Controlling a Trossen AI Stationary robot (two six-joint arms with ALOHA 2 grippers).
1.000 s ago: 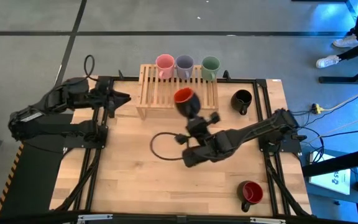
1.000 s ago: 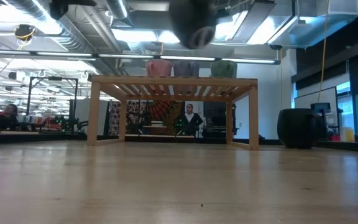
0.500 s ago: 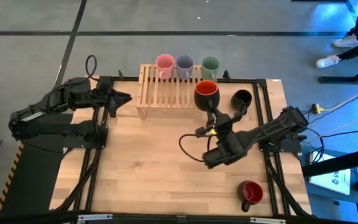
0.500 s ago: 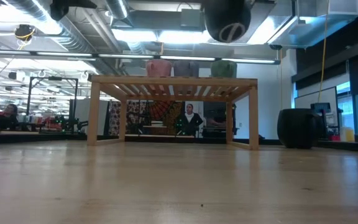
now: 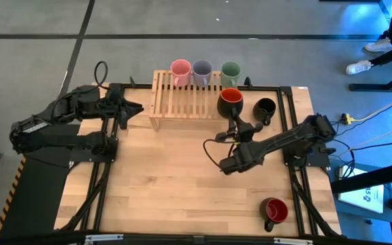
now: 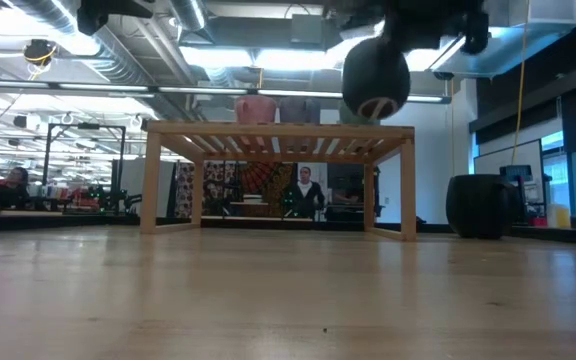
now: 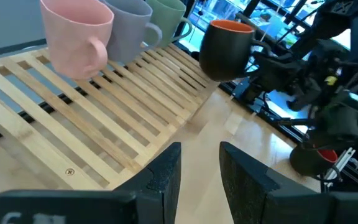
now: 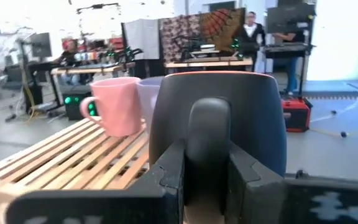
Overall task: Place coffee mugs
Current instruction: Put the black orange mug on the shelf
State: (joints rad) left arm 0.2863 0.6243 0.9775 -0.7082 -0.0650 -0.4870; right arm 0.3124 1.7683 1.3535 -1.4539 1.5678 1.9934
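right claw pinching handle of dark mug with orange-red inside, mug upright, held above rack's 3 o'clock corner. pink mug, lavender-grey mug, green mug in row along rack's 12 o'clock edge; free slats lie toward 9 o'clock of held mug. left claw spread, waiting at rack's 9 o'clock side. black mug, red-inside mug on desk.
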